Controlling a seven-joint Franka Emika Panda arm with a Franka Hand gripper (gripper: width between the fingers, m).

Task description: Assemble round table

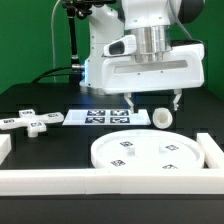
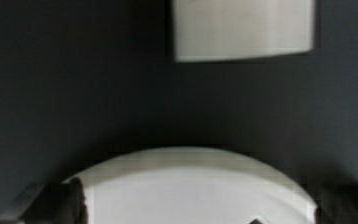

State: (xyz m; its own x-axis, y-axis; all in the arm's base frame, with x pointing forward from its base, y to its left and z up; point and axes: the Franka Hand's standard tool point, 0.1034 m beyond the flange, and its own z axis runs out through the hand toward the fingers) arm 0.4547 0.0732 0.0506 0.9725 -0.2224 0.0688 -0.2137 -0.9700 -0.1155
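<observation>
Black worktop (image 1: 40, 150) with white border bars (image 1: 60, 182) along its front edge and up both sides. The biggest part is the disc (image 1: 145, 152), lying flat against the front edge toward the corner on the exterior view's right, tags up and bare of any other part. Behind it, mid-worktop, lies the marker board (image 1: 108, 118). Above that stretch hangs the gripper (image 1: 154, 100), jaws spread wide and grasping nothing. Over by the edge on the exterior view's left rests the cross piece (image 1: 30, 122), well apart from everything else. Smallest of all is the leg (image 1: 162, 117), a short cylinder just behind the disc's rim, just beside the end of the marker board and roughly under the open fingers.

My read: the leg is the target and this is the approach. To do it well, the gap between the fingers should be centred on the cylinder before descending; a round wall slips away from an off-centre squeeze. The drop should be straight, keeping the fingertips clear of the disc's rim and the board, and the jaws should clench only once both pads flank the leg.

The wrist view shows a rounded white shape (image 2: 185, 185) low in the frame — too blurred to say which part it is.
</observation>
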